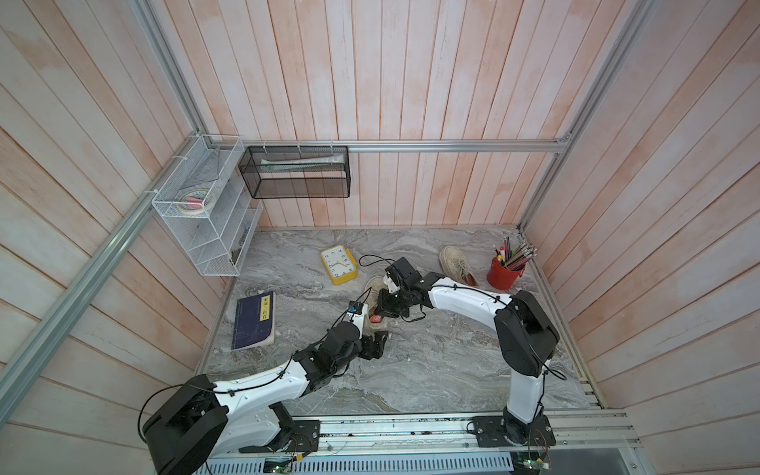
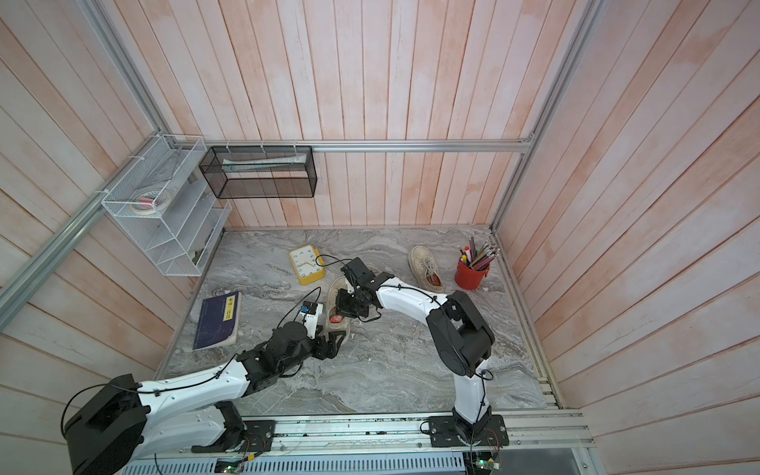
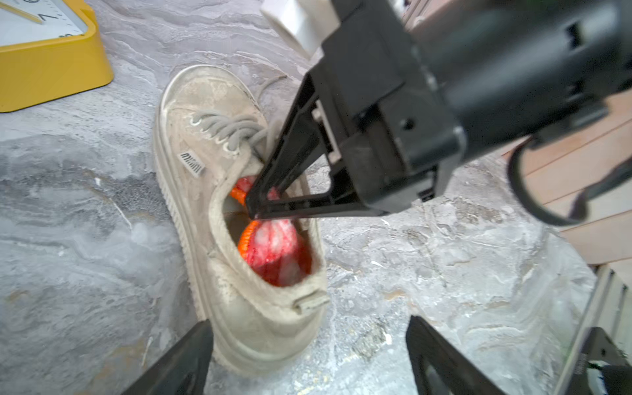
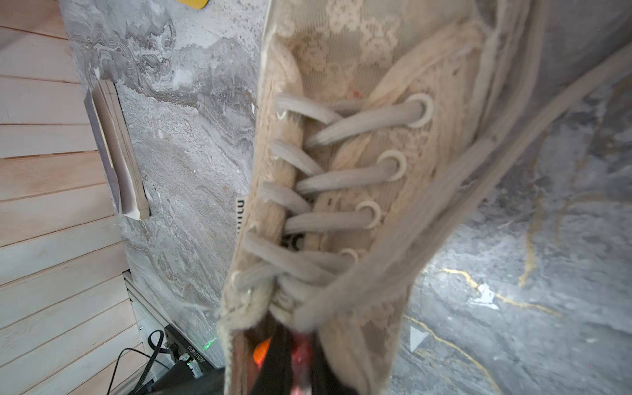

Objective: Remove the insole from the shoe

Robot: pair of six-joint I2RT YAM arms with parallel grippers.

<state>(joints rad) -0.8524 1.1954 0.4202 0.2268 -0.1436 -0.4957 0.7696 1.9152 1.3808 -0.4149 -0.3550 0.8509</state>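
Insole [image 3: 273,249], red and orange, sits bunched inside the beige sneaker [image 3: 205,143], which lies at the middle of the marble table [image 1: 432,362]. The right pincer [image 3: 254,210] reaches into the shoe's opening, its tips pinched together on the insole. The left pincer [image 3: 309,325] is spread wide, near the heel, with nothing between its fingers. Near the far right corner a red cup [image 1: 502,276] holds pencils [image 1: 519,254], just beside a second shoe [image 1: 456,263]. On the wall, a white wire rack [image 1: 205,230] holds a tape roll [image 1: 193,201], and a black mesh basket [image 1: 296,189] holds a pale long item too unclear to name.
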